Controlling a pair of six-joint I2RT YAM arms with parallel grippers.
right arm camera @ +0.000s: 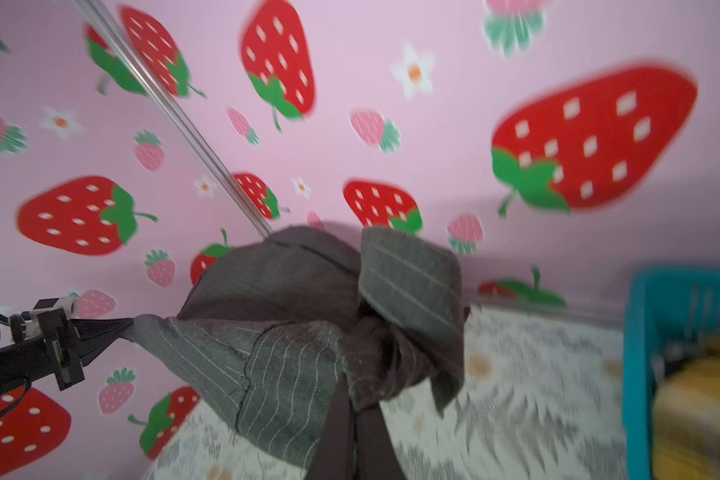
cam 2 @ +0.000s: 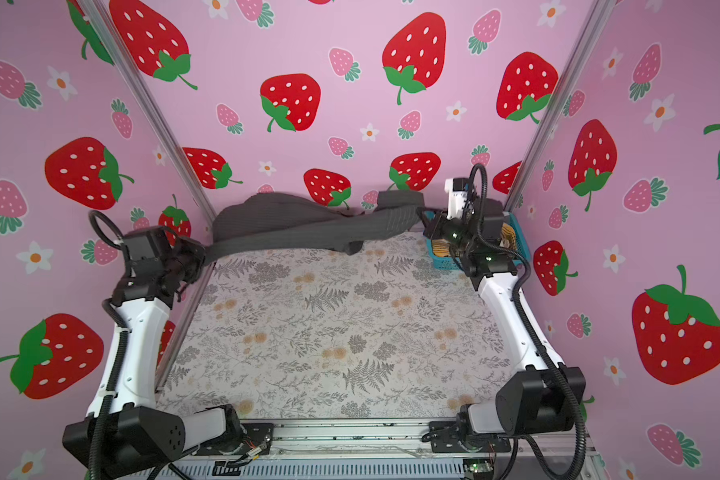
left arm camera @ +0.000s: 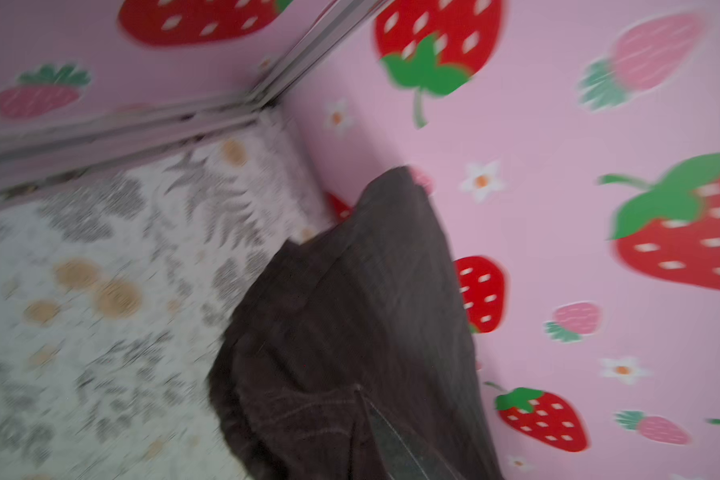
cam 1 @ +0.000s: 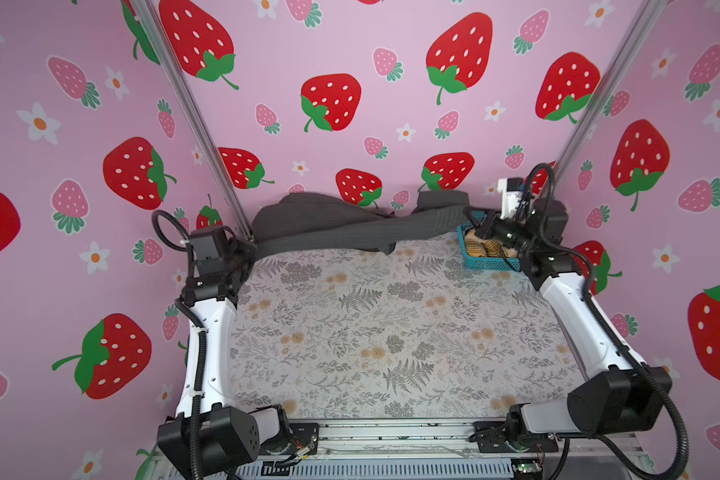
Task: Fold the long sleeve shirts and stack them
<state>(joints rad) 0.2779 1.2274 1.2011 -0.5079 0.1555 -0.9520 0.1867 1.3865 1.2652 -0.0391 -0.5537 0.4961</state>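
A floral table cover (cam 1: 391, 332) is spread in front of both pincers. Toward the far left corner, the left pincer (cam 1: 254, 250) is closed on one end of the charcoal pinstriped shirt (cam 1: 350, 228). Toward the far right, the right pincer (cam 1: 468, 212) is clamped shut on the other end.

The shirt is held stretched between the two pincers. A fold droops from its middle toward the cover; whether it touches cannot be told. In the right wrist view, bunched cloth (right arm camera: 287, 332) is gathered at the right pincer (right arm camera: 352, 415), and the left pincer (right arm camera: 127, 326) is seen across from it pinching a drawn-out corner.

Just beside the right pincer, a teal basket (cam 1: 487, 262) sits on the table, partly hidden by that arm's wrist. A mustard plaid shirt (cam 1: 481, 248) lies inside it. Behind the left pincer, a metal post (cam 1: 208, 137) rises from the corner. Behind everything, the strawberry-printed wall (cam 1: 350, 54) is partly covered by the shirt's upper folds.
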